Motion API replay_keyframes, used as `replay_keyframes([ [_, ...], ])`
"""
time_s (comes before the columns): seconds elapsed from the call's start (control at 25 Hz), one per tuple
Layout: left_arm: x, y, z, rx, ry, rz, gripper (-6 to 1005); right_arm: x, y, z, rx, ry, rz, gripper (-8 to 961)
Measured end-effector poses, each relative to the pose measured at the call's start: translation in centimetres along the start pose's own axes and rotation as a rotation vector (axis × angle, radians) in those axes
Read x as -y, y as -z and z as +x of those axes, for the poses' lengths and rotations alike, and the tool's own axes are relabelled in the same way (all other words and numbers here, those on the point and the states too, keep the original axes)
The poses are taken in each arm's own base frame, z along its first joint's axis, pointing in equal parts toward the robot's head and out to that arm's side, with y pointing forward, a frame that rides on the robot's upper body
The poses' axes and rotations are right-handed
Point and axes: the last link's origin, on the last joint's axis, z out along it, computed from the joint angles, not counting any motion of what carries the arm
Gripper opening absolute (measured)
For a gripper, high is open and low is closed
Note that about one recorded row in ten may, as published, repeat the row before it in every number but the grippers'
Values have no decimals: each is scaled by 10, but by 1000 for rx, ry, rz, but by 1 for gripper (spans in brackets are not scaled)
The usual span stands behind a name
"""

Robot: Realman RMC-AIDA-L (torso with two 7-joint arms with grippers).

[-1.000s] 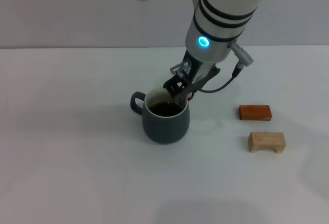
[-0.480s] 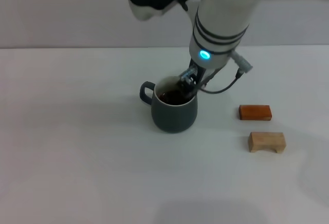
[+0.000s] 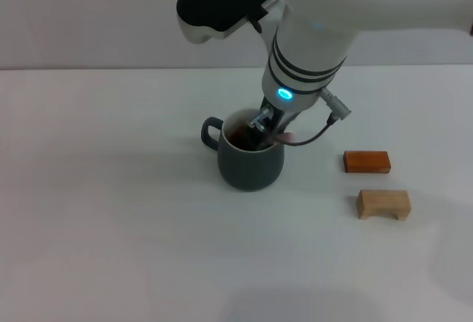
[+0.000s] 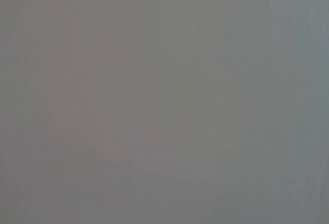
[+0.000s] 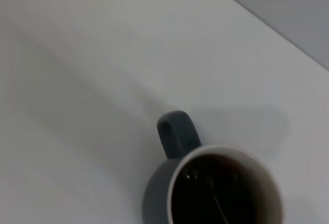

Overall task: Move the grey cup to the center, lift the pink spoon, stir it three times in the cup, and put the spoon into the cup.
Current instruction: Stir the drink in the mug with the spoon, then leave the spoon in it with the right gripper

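Note:
The grey cup [image 3: 250, 168] stands near the middle of the white table, its handle [image 3: 211, 131] pointing left and dark liquid inside. My right gripper [image 3: 260, 127] reaches down into the cup's mouth from behind and right, part open at the pink spoon. Only the spoon's pale pink handle end [image 3: 287, 137] shows, poking out over the right rim. In the right wrist view the cup [image 5: 177, 131] lies just below the camera, and a thin pale line [image 5: 219, 207] crosses its dark liquid. The left wrist view is a blank grey surface, and the left arm appears in no view.
An orange-brown block [image 3: 366, 162] and a pale wooden block [image 3: 383, 204] lie to the right of the cup, apart from it. The right arm's cable [image 3: 318, 131] loops out beside the cup's right rim. A wall runs behind the table.
The cup slid a little to the right a second ago and has since stayed put. The right arm's wrist swung leftward above it, with the gripper staying in the cup's mouth.

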Motion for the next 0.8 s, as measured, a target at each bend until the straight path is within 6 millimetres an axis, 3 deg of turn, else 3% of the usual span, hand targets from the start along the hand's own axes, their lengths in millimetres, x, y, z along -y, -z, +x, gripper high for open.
replay_keyframes([
  [0.4,-7,-6,0,4,-1,-20,13,-7,20,-16,114,87,45,307],
  [0.8,1,-8,-3,38,-3,8,13,-1,28,-10,192,120,104,306],
])
